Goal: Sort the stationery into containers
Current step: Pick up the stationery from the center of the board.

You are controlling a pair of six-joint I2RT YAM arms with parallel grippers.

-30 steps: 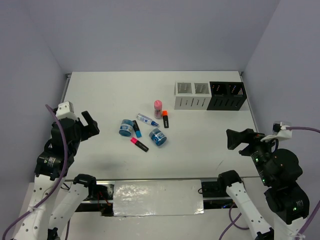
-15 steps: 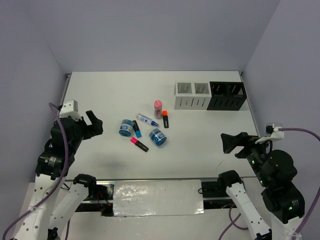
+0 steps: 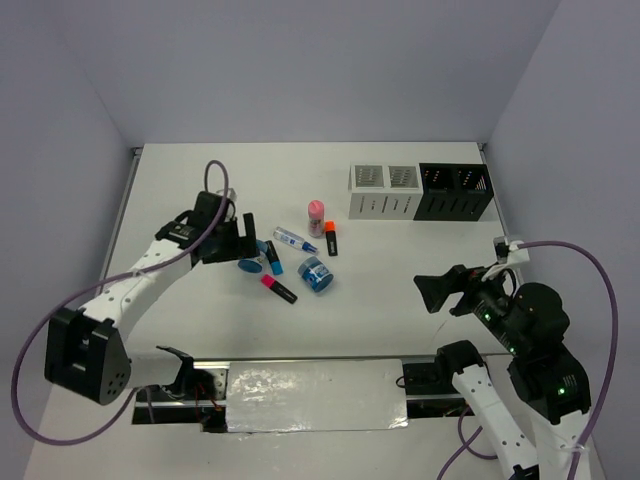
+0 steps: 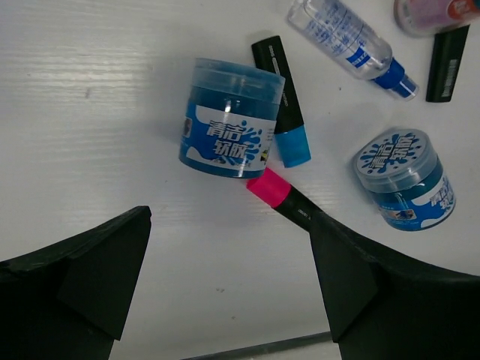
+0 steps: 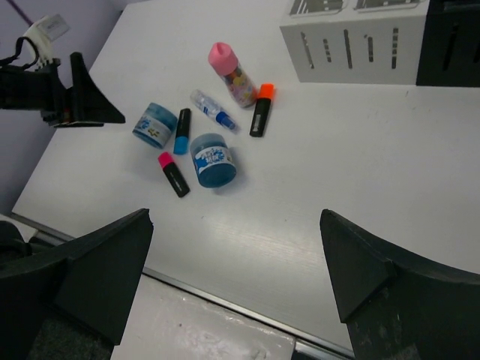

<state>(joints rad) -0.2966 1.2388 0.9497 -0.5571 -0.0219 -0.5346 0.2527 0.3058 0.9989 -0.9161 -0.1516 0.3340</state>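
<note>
The stationery lies mid-table: a blue jar, a blue-capped highlighter, a pink-capped highlighter, a second blue jar, a clear bottle with a blue cap, a pink-capped bottle and an orange-capped highlighter. My left gripper is open and empty, just left of the first jar. The pink highlighter lies by its right finger. My right gripper is open and empty, well to the right of the pile. Two white containers and two black ones stand in a row at the back right.
The table's near edge with a metal strip runs below the items. Grey walls close in the left, back and right sides. The right wrist view shows my left gripper at the upper left.
My left arm has swung far out to the right, over the table, up to the left blue jar. My right gripper has moved a little to the left.
</note>
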